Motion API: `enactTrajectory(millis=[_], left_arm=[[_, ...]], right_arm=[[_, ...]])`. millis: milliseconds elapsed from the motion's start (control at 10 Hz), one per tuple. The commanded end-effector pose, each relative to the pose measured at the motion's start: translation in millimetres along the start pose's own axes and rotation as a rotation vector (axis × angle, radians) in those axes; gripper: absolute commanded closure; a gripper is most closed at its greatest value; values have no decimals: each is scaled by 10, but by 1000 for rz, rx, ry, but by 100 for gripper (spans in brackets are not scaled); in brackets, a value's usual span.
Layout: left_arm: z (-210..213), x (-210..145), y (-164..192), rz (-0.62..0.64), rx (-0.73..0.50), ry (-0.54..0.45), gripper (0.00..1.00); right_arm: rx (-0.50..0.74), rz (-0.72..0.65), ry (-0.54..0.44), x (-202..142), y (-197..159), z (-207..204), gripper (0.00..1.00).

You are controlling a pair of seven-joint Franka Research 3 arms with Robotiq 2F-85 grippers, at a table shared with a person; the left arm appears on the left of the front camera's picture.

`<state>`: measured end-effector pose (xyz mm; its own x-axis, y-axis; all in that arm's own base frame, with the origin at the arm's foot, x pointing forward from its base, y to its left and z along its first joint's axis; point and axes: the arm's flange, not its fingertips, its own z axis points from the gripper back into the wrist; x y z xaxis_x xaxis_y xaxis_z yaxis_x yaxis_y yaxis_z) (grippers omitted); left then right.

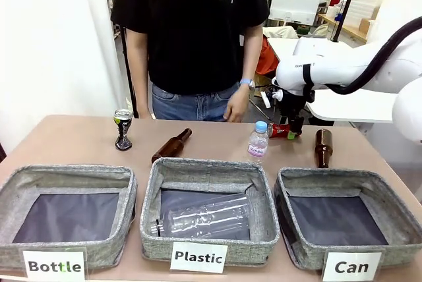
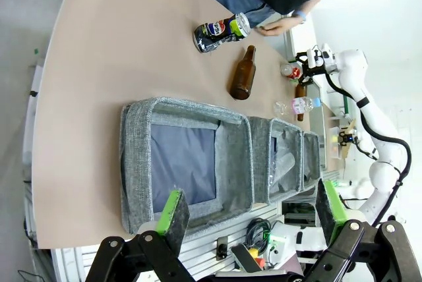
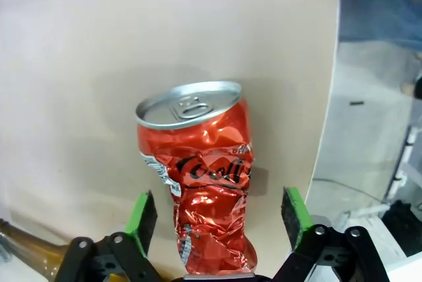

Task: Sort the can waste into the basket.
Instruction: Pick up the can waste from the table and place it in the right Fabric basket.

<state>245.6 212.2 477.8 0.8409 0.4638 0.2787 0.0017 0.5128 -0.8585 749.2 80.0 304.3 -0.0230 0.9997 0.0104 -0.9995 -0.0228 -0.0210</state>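
1. The red can (image 3: 198, 183) is lying on its side on the surface (image 1: 72, 140), at 1 o'clock in the front view. In the right wrist view its long axis is running 12 to 6 o'clock, with the silver top at 12.
2. The black can (image 1: 122, 129) is standing upright at 11 o'clock.
3. The Can basket (image 1: 328, 174) is sitting at 5 o'clock.
4. The right end effector (image 3: 217, 211) is straddling the red can, spread wide, with a gap showing on each side.
5. The left end effector (image 2: 251, 206) is spread wide, gripping nothing.

Front across table (image 1: 79, 138); both wrists above it.
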Motion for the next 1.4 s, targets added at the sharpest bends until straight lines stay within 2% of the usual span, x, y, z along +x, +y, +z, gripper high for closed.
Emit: enactTrajectory(millis=[0, 100, 200, 400, 500, 600, 700, 900, 1000, 1200, 1300], left_arm=[[13, 3, 1, -20, -12, -3, 0], [13, 3, 1, -20, -12, -3, 0], [13, 3, 1, -20, -12, -3, 0], [13, 3, 1, -20, -12, -3, 0], [13, 3, 1, -20, -12, -3, 0], [13, 3, 1, -20, -12, -3, 0], [13, 3, 1, -20, -12, -3, 0], [13, 3, 1, -20, -12, -3, 0], [13, 3, 1, -20, -12, -3, 0], [13, 3, 1, -20, -12, -3, 0], [13, 3, 1, -20, -12, -3, 0]], right_arm=[[26, 25, 20, 4, -99, 43, 60], [30, 24, 19, 4, -99, 39, 72], [33, 19, 15, -7, -104, 34, 100], [44, 23, 12, -17, -96, 20, 100], [56, 28, 12, -31, -82, 21, 96], [91, -4, 18, -105, -60, 42, 100], [128, -53, -12, -296, -6, 117, 100], [134, -173, -238, -1026, 276, 532, 100], [80, -211, -353, -1354, 488, 762, 100], [-113, -275, -595, -1958, 1041, 1227, 100], [-157, -296, -643, -2147, 1246, 1313, 100]])
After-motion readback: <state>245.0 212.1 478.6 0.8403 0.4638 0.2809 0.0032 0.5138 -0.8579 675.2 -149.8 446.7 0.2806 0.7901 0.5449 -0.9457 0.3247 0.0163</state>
